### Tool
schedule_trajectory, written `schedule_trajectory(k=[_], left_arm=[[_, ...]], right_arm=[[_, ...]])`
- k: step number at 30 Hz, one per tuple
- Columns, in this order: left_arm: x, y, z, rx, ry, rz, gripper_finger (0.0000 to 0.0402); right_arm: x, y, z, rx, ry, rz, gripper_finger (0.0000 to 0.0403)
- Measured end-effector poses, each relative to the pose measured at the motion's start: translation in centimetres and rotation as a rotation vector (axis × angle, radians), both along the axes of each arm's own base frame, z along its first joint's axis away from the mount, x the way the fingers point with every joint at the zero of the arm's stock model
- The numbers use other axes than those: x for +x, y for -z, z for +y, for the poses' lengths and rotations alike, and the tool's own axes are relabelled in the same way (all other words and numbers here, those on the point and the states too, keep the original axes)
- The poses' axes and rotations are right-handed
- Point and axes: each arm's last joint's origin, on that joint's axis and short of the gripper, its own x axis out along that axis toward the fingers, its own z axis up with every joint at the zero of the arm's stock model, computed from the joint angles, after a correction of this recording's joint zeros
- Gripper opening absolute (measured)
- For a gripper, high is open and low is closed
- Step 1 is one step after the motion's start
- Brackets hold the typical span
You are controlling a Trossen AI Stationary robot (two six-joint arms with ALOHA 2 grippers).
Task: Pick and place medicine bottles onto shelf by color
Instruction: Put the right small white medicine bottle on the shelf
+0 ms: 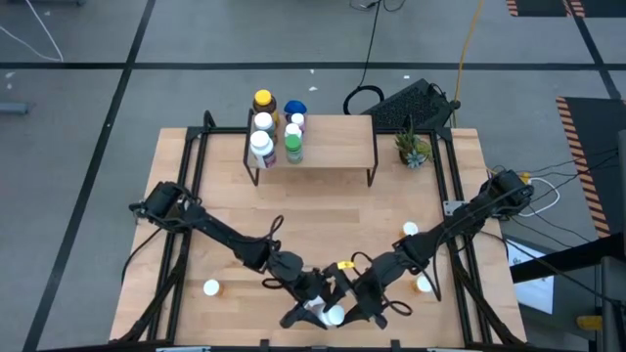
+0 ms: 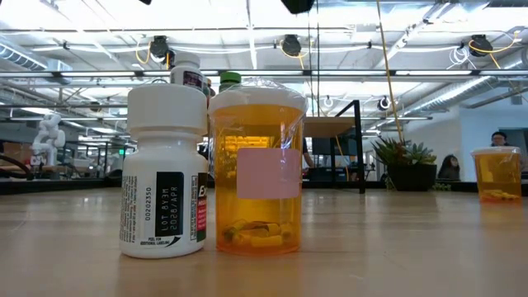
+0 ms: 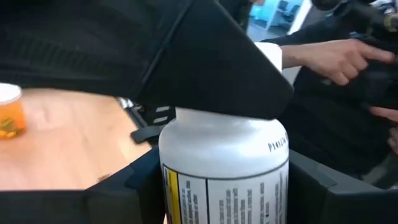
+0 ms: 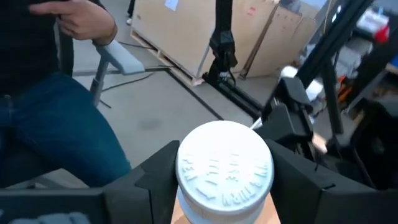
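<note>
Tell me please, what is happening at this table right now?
The robot is sorting medicine bottles onto the shelf. Both arms work at the table's near edge. The left hand is shut on a white bottle, and the right hand is around the same bottle's cap. Several bottles already stand at the shelf's left end. Others remain on the table.

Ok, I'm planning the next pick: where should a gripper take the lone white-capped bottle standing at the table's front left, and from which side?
Grip the white-capped bottle around its round body just under the cap, coming straight down from above. It stands upright with bare table all around, so probably any finger direction fits. It lies on the side of the left gripper.
</note>
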Motion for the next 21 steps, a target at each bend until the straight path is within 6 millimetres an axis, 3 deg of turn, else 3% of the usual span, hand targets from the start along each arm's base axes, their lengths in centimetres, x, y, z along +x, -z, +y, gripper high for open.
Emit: schedule_trajectory(k=[4, 9, 15, 21], left_arm=[[-0.1, 0.2, -0.1, 0.023, -0.044, 0.011, 0.0254], [0.0, 0.5, 0.1, 0.051, -0.097, 0.029, 0.0313], [0.1, 1.6, 1.1, 0.166, -0.331, 0.112, 0.0373], [0.4, 1.9, 2.4, 0.19, -0.581, 0.145, 0.0383]], right_arm=[[0.0, 0.1, -0.1, 0.059, 0.044, 0.063, 0.02], [-0.1, 0.0, -0.3, 0.145, 0.182, 0.155, 0.02], [-1.0, -0.8, -1.1, 0.241, 0.413, 0.269, 0.0201], [-2.8, -1.7, -2.0, 0.233, 0.72, 0.275, 0.02]])
